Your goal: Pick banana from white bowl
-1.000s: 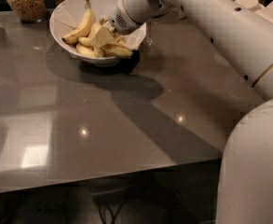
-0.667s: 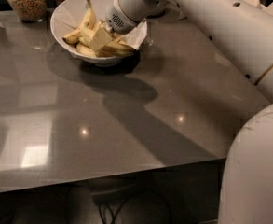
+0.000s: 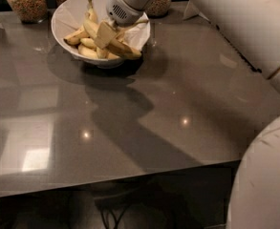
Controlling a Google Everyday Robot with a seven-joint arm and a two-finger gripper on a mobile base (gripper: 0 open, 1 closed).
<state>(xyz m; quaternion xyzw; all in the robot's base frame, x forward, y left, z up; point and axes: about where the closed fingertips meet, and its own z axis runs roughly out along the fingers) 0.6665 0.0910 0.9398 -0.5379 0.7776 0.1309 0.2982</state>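
Gripper [image 3: 105,34] is down inside the white bowl [image 3: 63,14] at the far-left part of the table [image 3: 144,128], tip in among the bananas [image 3: 126,50]; it's shut, apparently clamped on one. Bananas are piled mid-bowl and overlapping, so IMO this is the grasp step: take one fruit only, across its mid-section not the stem end, confirm the hold, then lift straight up w/o dragging on the rim or neighbours. Bowl sits near the jars [image 3: 27,1] at the back edge, so bring the arm [image 3: 235,23] out toward the near side.
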